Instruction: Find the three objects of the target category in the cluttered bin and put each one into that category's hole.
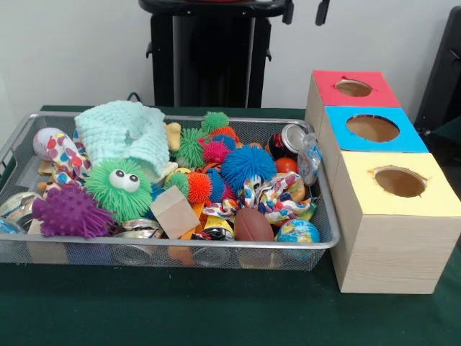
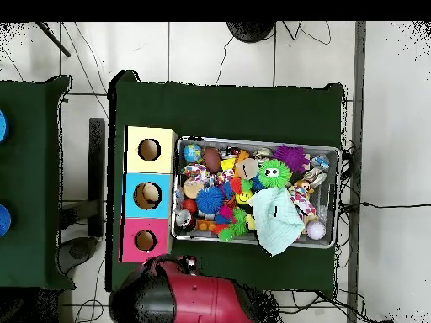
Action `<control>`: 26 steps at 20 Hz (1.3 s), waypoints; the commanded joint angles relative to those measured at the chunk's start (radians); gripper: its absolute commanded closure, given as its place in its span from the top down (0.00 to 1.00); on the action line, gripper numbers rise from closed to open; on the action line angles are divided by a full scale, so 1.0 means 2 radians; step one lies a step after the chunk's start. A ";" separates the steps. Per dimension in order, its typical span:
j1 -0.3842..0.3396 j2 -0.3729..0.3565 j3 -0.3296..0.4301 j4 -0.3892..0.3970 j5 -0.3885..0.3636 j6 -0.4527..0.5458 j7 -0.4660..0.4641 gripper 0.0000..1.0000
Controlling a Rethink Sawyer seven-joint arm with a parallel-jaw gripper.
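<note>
Beside the yellow-topped wooden box's round hole (image 1: 400,182), inside the silver wire-mesh bin (image 1: 328,241): dotted white cloth piece (image 1: 277,198), tangled among spiky balls. Gripper jaws open, holding nothing. Risk: snagging neighbouring toys along.

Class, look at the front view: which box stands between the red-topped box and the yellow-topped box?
The blue-topped box stands between the red-topped box and the yellow-topped box. The overhead view shows the same row.

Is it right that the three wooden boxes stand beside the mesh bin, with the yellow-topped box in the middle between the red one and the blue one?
Not quite. The front view shows the blue-topped box in the middle; the yellow-topped box stands at the near end and the red-topped box at the far end. All three do stand beside the mesh bin.
</note>
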 commanded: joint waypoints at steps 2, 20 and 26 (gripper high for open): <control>-0.026 0.071 0.005 -0.058 -0.026 -0.006 0.064 1.00; 0.001 0.178 -0.018 -0.216 0.010 0.009 0.120 1.00; -0.004 0.212 -0.018 -0.253 0.018 0.015 0.110 1.00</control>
